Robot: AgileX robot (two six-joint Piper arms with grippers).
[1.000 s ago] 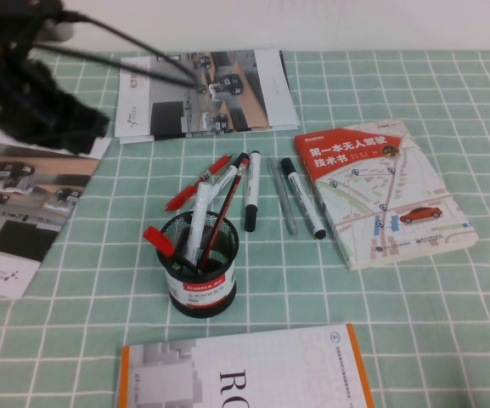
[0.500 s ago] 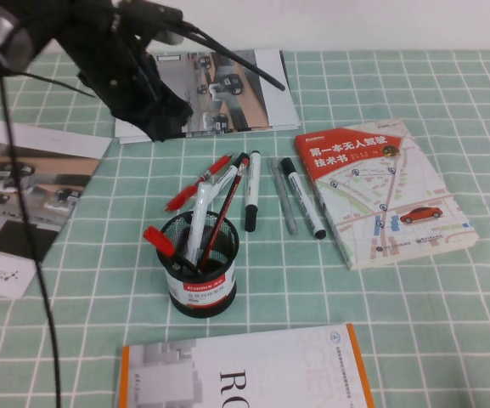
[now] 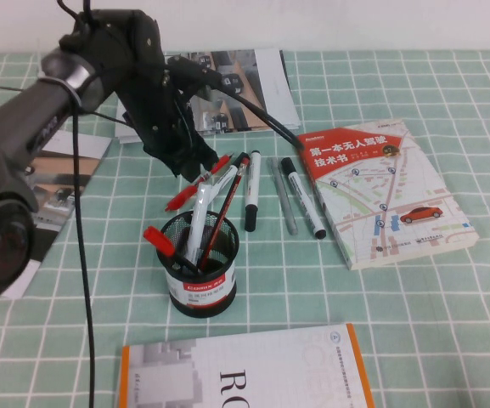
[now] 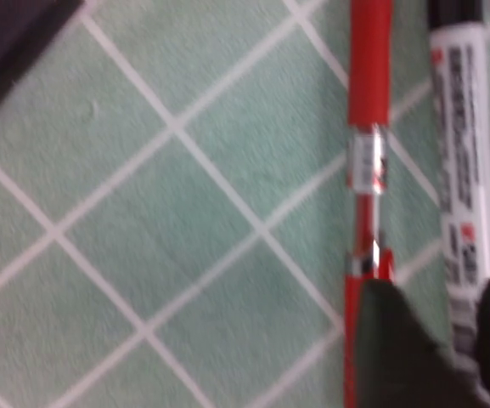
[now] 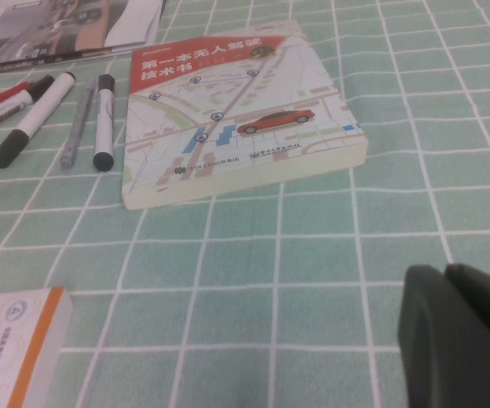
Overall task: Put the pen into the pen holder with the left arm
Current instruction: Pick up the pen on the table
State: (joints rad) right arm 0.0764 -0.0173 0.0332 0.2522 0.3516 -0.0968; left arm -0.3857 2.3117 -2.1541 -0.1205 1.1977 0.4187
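The all-red pen (image 3: 185,191) lies on the green checked cloth just behind the black mesh pen holder (image 3: 199,270), beside a white marker. The holder has a red-ended pen, a white marker and a striped pen in it. My left gripper (image 3: 196,167) hangs low over the pen's far end. In the left wrist view its open fingers (image 4: 397,340) stand over the white marker (image 4: 461,161), with the red pen (image 4: 368,85) just beside one finger. My right gripper (image 5: 453,285) is shut and empty over bare cloth, out of the high view.
Three more markers and a grey pen (image 3: 284,197) lie right of the red pen. A map book (image 3: 380,187) is at the right, brochures (image 3: 228,85) at the back and left, an orange-edged book (image 3: 245,374) at the front.
My left arm has swung from the far left to the right and down, ending over the red pen behind the holder. Pens and holder have not moved.
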